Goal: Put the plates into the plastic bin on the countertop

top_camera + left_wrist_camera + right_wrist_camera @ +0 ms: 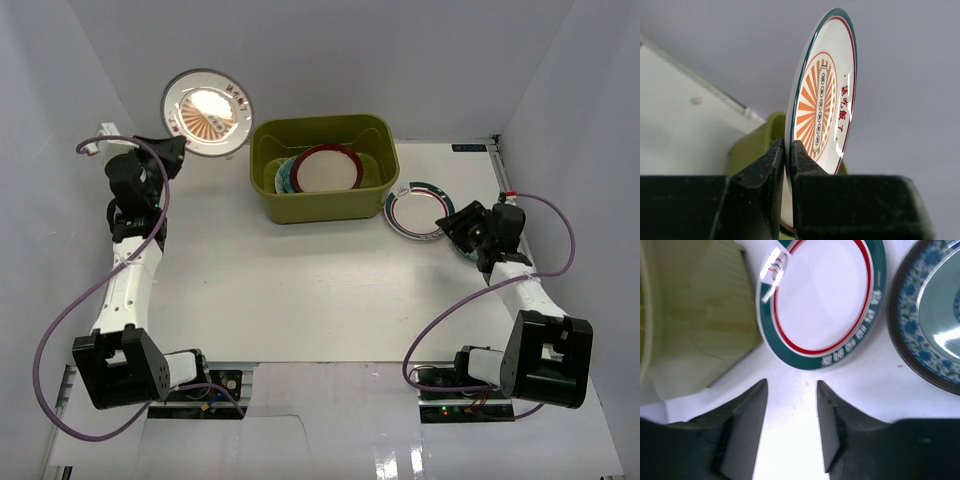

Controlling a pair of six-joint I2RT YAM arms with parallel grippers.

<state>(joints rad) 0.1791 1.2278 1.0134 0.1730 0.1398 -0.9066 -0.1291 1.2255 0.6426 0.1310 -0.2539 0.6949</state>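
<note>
The left gripper (788, 150) is clamped on the rim of the orange sunburst plate (825, 100), which is held raised, beside the far left corner of the plastic bin (320, 207). Carry the plate over the bin, tilt it towards flat above the dark red plate (325, 170) already inside, lower it close, then release; a high drop risks chipping. The right gripper (791, 390), jaws parted and empty, hangs over the countertop (300, 290) just short of the ringed white plate (820, 295)

The bin (300, 208) stood far-centre on the countertop (300, 290), with stacked plates (325, 168) inside. A raised plate (208, 112) hung behind its left corner, in the left gripper (788, 145). Right of the bin lay a flat plate (418, 212), another plate (935, 315) just beside it, and the right gripper (791, 385) near both.
</note>
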